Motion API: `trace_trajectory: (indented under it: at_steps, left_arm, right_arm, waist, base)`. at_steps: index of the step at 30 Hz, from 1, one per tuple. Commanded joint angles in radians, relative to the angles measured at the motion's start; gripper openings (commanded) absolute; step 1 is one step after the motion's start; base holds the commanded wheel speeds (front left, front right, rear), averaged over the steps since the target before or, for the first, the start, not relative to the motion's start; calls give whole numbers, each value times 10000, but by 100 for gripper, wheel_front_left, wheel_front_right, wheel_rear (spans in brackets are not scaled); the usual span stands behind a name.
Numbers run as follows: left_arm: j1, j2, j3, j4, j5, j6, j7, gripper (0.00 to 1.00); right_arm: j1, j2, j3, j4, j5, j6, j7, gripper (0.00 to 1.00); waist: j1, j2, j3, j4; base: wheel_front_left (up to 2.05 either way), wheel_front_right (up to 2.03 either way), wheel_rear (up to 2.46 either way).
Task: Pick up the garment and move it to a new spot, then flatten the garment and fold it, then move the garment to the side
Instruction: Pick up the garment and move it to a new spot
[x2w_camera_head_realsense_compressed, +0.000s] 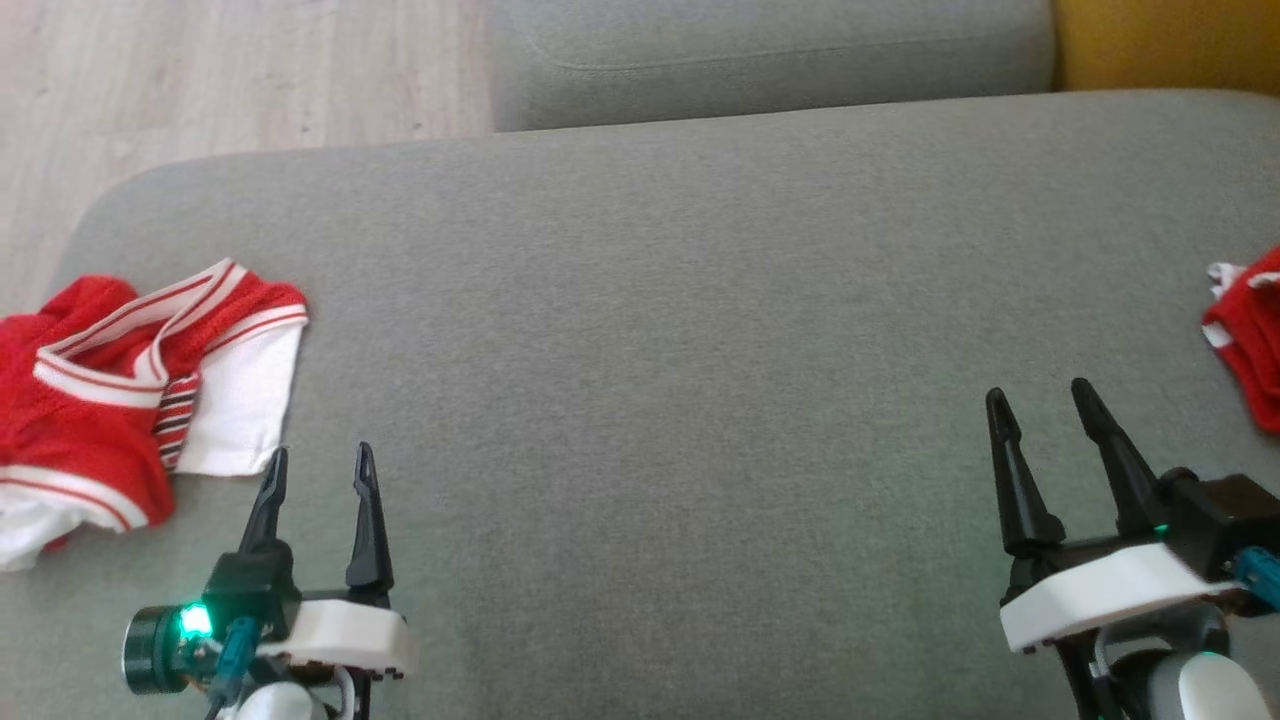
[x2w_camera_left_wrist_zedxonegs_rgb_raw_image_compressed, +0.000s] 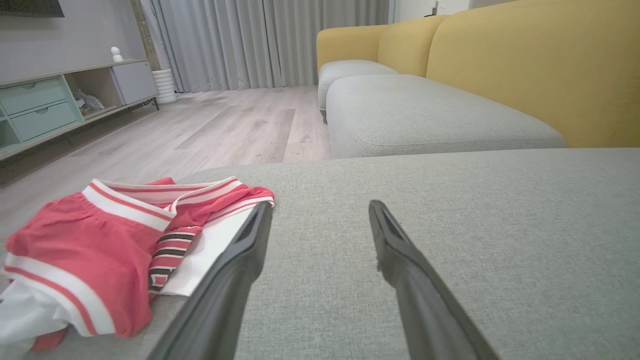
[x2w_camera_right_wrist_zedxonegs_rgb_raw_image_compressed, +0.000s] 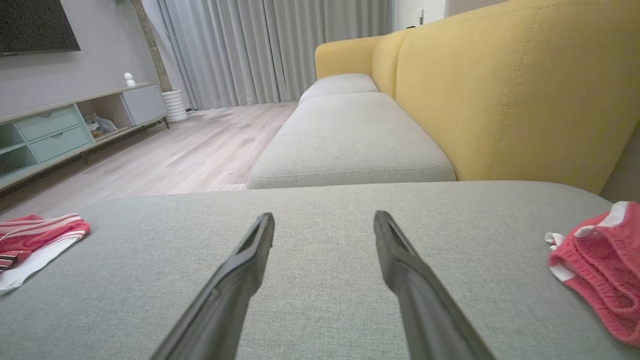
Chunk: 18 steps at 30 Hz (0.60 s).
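Red-and-white garment (x2w_camera_head_realsense_compressed: 100, 410) lies crumpled at the far left of the grey cushion (x2w_camera_head_realsense_compressed: 650, 350), its length running diagonally away from the robot. Left gripper (x2w_camera_head_realsense_compressed: 321, 452) sits just beside the garment's white corner, fingers apart, nothing held. This arm is judged the nearer, with the garment to its left and slightly ahead. Right gripper (x2w_camera_head_realsense_compressed: 1038, 390) is well apart from it, fingers likewise spread and empty. A second red piece (x2w_camera_head_realsense_compressed: 1250, 330) lies at the right edge, near that gripper.

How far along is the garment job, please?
Nothing looks done yet: the garment lies crumpled, unfolded, at the left end of the cushion. In hand: nothing; the left tool, beside it, and the right tool are open and empty. Left: pick up, move, flatten, fold, set aside. Another red piece lies at the right edge.
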Motion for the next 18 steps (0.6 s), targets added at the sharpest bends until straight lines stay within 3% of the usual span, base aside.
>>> trace_trajectory:
  at_steps: [1,18]
  left_arm:
    - [-452,199,313,-282,-55,25,-39,100]
    - [-1607,-151,251,257,-249,-482,-758,100]
  right_arm:
    - [-216,-31,184,-412,-62,-7,28,100]
    - [-730,-721,996,-1360,-86,-7,497,100]
  waist:
    - [0,-1,-35,120]
    - [0,-1,301,3681]
  base:
    - [0,0,0]
    - [0,0,0]
